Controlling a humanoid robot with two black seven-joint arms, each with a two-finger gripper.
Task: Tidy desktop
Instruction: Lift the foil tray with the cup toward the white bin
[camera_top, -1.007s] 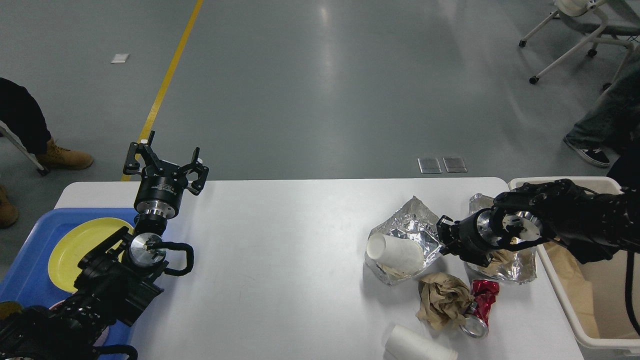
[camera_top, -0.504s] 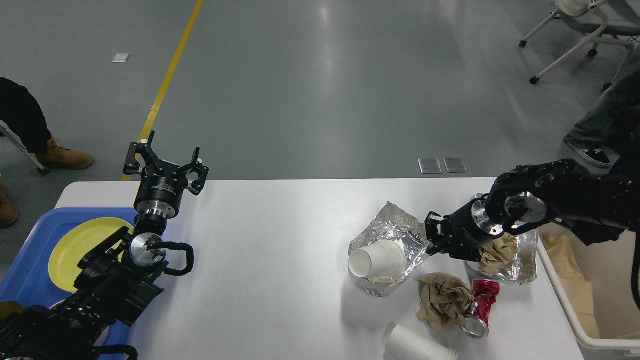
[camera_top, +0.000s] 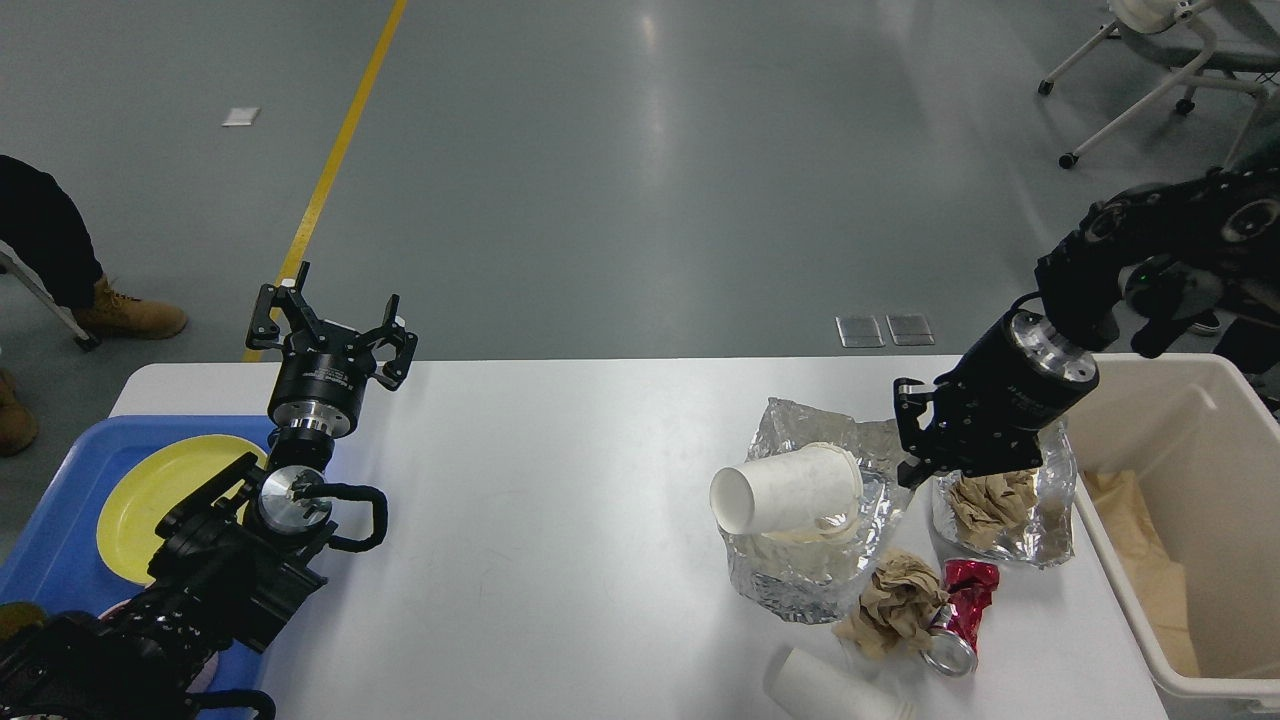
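Your right gripper (camera_top: 915, 455) grasps the foil (camera_top: 810, 570), with a cup (camera_top: 785, 490) on it, well above the surface (camera_top: 560, 520). Your left gripper (camera_top: 332, 325) stays released beside the tray (camera_top: 45, 540).

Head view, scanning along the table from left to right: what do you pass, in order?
Blue tray → yellow plate → left claw → white paper cup lying on crumpled foil → right claw → crushed red can → beige bin.
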